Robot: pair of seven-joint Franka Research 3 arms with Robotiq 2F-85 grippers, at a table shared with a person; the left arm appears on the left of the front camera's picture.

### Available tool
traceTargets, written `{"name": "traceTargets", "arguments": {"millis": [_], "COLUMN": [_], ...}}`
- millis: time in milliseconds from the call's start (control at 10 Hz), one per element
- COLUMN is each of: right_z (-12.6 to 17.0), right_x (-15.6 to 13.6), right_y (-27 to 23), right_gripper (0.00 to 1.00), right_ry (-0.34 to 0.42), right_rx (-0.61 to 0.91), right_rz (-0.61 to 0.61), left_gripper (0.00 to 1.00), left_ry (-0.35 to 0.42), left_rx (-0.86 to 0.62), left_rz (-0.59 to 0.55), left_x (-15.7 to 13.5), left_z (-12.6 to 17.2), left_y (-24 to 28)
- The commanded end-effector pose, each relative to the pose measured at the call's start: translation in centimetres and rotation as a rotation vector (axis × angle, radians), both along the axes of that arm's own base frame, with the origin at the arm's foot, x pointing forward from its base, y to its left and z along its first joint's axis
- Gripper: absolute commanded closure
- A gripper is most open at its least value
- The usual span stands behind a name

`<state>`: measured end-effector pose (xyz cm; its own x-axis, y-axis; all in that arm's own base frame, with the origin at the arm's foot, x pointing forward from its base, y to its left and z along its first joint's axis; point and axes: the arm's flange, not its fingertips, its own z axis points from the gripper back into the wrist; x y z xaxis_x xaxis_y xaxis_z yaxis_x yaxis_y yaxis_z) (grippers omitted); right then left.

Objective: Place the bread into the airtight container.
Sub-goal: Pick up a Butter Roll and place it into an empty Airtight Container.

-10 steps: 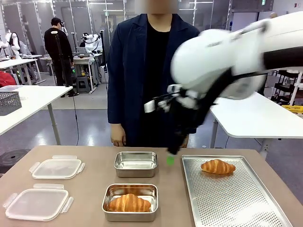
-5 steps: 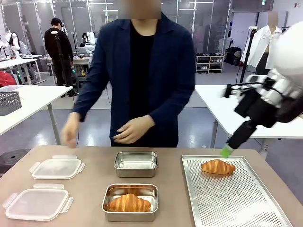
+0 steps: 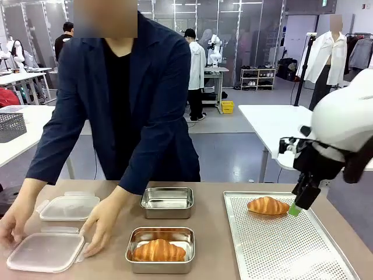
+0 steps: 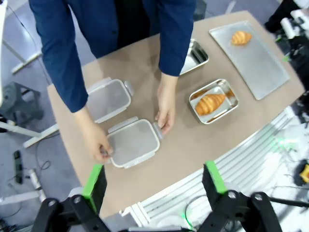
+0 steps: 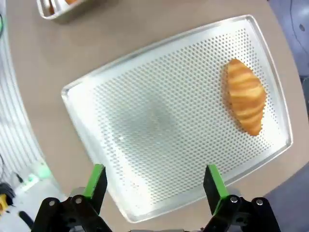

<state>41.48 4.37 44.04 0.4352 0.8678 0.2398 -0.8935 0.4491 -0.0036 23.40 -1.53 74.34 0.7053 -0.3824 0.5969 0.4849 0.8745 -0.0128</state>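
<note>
The person has leaned in, hands (image 3: 99,226) now gripping the near lid (image 3: 46,252); the right end effector (image 3: 296,209) has sunk toward the tray croissant (image 3: 267,205).
Left to right on the table (image 3: 210,262): the far lid (image 3: 69,207), flanked by the person's forearms; an empty container (image 3: 167,201) behind the filled container (image 3: 133,256) holding a second croissant (image 3: 158,249); then the perforated tray (image 3: 285,251). The left end effector (image 4: 154,186), hanging high above, and the right one are spread wide, gripping nothing.
</note>
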Motion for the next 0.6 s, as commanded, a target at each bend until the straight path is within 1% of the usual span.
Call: {"name": "traceTargets", "arguments": {"millis": [0,100,200,400,500], "right_z": [0.6,0.3,-0.6,-0.6,-0.6], "right_x": [3.2,3.5,1.9,1.9,3.2], "right_y": [0.1,0.5,0.2,0.2,0.4], "right_gripper": [0.0,0.0,0.0,0.0,0.0], "right_ry": [0.023,0.032,0.013,0.013,0.022], "right_rx": [-0.04,-0.047,-0.026,-0.026,-0.036], "right_rz": [0.02,0.02,0.011,0.011,0.012], "left_gripper": [0.0,0.0,0.0,0.0,0.0], "left_ry": [0.005,0.005,0.005,0.005,0.005], "left_rx": [0.007,0.007,0.007,0.007,0.007], "left_rz": [0.0,0.0,0.0,0.0,0.0], "left_x": [0.0,0.0,0.0,0.0,0.0], "left_z": [0.3,0.3,0.3,0.3,0.3], "left_y": [0.1,0.1,0.1,0.1,0.1]}}
